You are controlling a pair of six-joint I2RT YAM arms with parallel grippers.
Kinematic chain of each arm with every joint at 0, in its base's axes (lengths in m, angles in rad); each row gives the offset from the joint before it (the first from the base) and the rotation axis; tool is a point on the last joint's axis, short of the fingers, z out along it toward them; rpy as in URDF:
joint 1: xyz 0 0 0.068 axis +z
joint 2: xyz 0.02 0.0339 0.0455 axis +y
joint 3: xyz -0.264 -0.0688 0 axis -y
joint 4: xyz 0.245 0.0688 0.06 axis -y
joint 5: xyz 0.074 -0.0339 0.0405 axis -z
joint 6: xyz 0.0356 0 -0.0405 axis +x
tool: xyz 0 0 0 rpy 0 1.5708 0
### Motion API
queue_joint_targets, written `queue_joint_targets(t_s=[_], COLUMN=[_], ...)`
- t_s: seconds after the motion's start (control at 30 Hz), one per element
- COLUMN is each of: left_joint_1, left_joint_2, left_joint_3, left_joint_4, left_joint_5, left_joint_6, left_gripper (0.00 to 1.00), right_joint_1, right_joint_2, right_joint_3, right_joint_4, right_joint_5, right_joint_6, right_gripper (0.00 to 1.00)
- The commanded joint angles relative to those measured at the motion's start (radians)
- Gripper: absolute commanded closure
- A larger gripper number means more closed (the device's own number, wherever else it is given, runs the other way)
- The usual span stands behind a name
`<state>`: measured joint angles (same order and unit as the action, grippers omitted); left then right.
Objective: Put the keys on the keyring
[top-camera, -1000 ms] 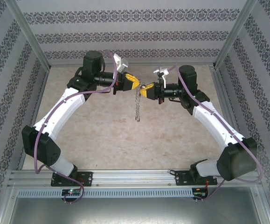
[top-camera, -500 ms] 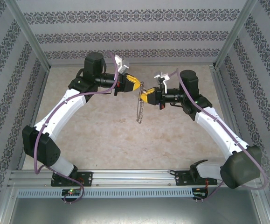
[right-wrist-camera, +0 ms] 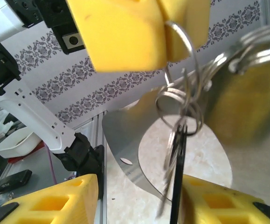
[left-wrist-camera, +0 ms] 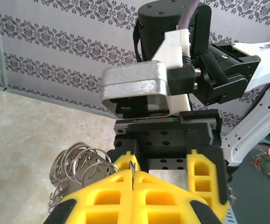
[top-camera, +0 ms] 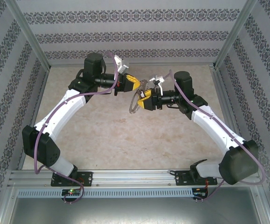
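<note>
Whereas half a second ago the keyring (top-camera: 132,101) hung as a narrow straight string between the two arms, it now shows as an open silvery arc swung to the left, away from the right pincer (top-camera: 146,100). That pincer has come closer to the left pincer (top-camera: 134,83) and sits just beside it. The right jaws, shut a moment ago, now stand apart. In the right wrist view the loop's broad shiny band and a thin dark piece, seemingly the keys (right-wrist-camera: 176,186), hang between its two yellow fingers (right-wrist-camera: 55,200). Whether the dark piece touches a finger cannot be told.

The left pincer has hardly moved and stays clamped tight on one small ring (left-wrist-camera: 132,167). A bunch of further rings and the big loop dangle from it in mid-air above the tabletop (top-camera: 107,140).

Both pincers hover over the far middle of the tabletop, near the patterned back wall (top-camera: 135,28). Open beige surface spreads beneath them and toward the aluminium rail (top-camera: 135,176) at the near edge. Each arm's elbow lies near its patterned side wall (top-camera: 4,93).
</note>
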<state>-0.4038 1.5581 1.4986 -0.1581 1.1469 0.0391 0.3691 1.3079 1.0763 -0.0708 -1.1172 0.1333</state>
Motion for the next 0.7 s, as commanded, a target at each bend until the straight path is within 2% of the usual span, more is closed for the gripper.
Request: queue_joint_targets(t_s=[0.0,0.2,0.67], left_joint_1=[0.003,0.004,0.003], left_joint_2=[-0.038,-0.039,-0.056], left_joint_3=[0.007,0.004,-0.007], left_joint_4=[0.077,0.090,0.132], left_joint_5=[0.010,0.021,0.023], left_joint_6=[-0.008,-0.016,-0.050], left_gripper=[1.00,1.00,1.00], right_joint_1=[-0.070,-0.126,-0.099], right_joint_2=[-0.091,-0.162,-0.044], right_joint_3=[-0.039,-0.024,0.033], right_joint_4=[0.030,0.110,0.363], right_joint_5=[-0.016,0.041,0.030], right_joint_6=[0.015,0.073,0.245], right_gripper=[0.53,0.56,0.57])
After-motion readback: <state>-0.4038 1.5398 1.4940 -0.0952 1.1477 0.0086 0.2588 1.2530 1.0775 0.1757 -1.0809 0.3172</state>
